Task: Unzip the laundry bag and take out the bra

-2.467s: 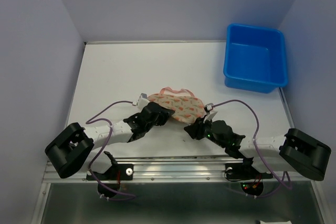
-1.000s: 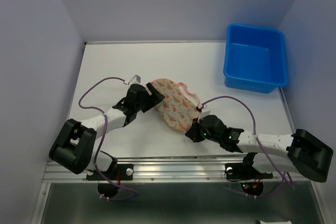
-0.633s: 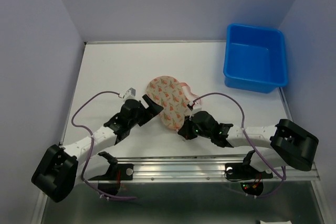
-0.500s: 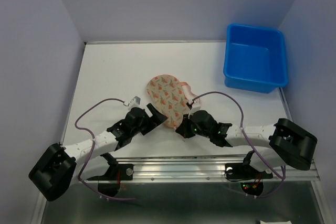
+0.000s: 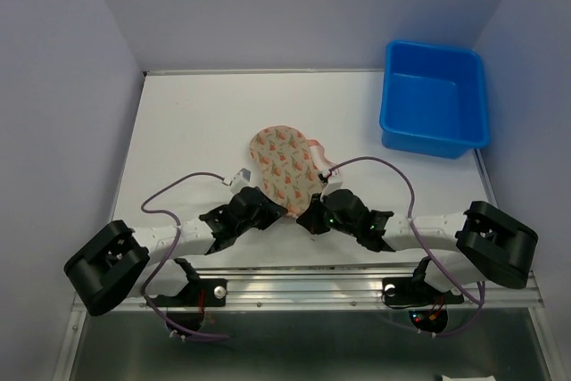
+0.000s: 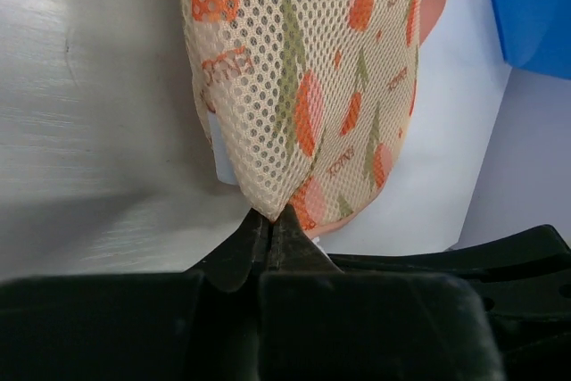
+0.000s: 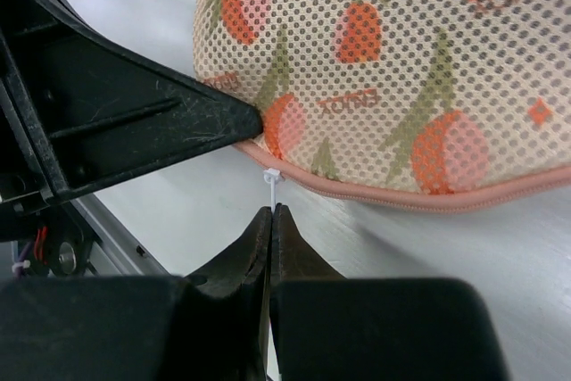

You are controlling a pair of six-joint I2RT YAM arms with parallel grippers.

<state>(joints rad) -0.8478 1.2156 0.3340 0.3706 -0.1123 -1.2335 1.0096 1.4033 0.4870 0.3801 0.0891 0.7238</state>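
Laundry bag [image 5: 282, 160]: lying flat on table [image 5: 187, 122], extending fwd from both grippers.
L gripper [image 6: 270, 217]: jaws closed, pinching bag's near mesh tip.
R gripper [image 7: 270, 211]: jaws closed, nipping white zip cord [image 7: 270, 183] at pink edging [image 7: 401, 198], with L finger crowding just left.
Blue tub [image 5: 435, 95]: sitting well apart, fwd-right of R gripper.

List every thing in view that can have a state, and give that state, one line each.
laundry bag, zip closed where visible
left gripper, shut on the laundry bag's mesh edge
right gripper, shut on the white zip pull
blue tub, upright, empty
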